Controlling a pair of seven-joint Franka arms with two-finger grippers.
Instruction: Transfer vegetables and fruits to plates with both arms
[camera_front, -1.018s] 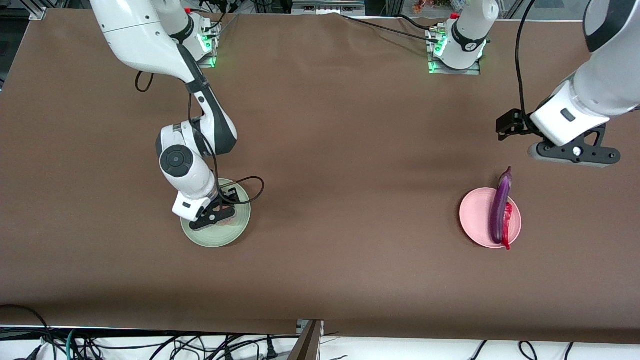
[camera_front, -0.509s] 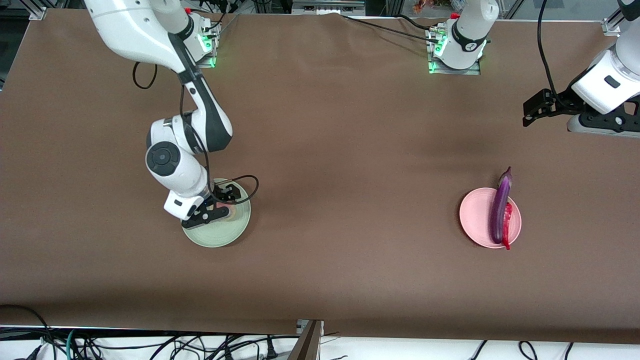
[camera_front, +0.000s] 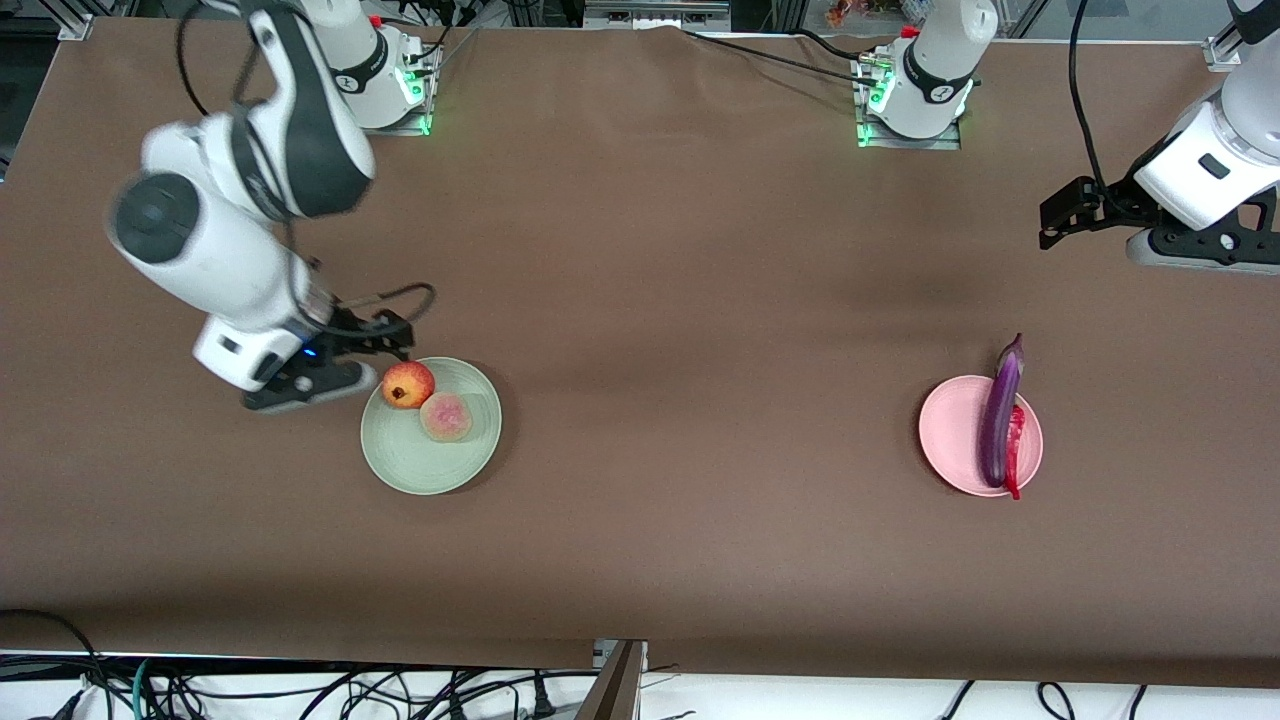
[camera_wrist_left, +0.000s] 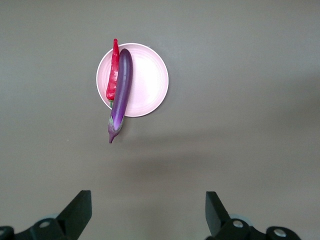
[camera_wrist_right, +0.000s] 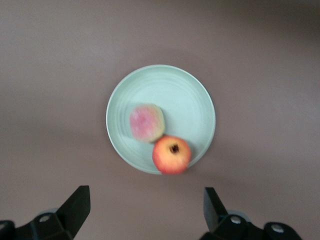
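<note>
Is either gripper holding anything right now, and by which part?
Nothing is held. The left gripper and the right gripper are both open and empty, up above the table.

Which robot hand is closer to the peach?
The right one. The right gripper hangs open just off the green plate where the peach lies beside the red fruit. The left gripper is open, up at the left arm's end of the table.

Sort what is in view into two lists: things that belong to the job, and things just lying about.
Part of the job:
green plate
red fruit and peach, both on it
pink plate
eggplant and chili, both on it
left gripper, open, empty
right gripper, open, empty

Lying about:
brown table cover
loose cables
</note>
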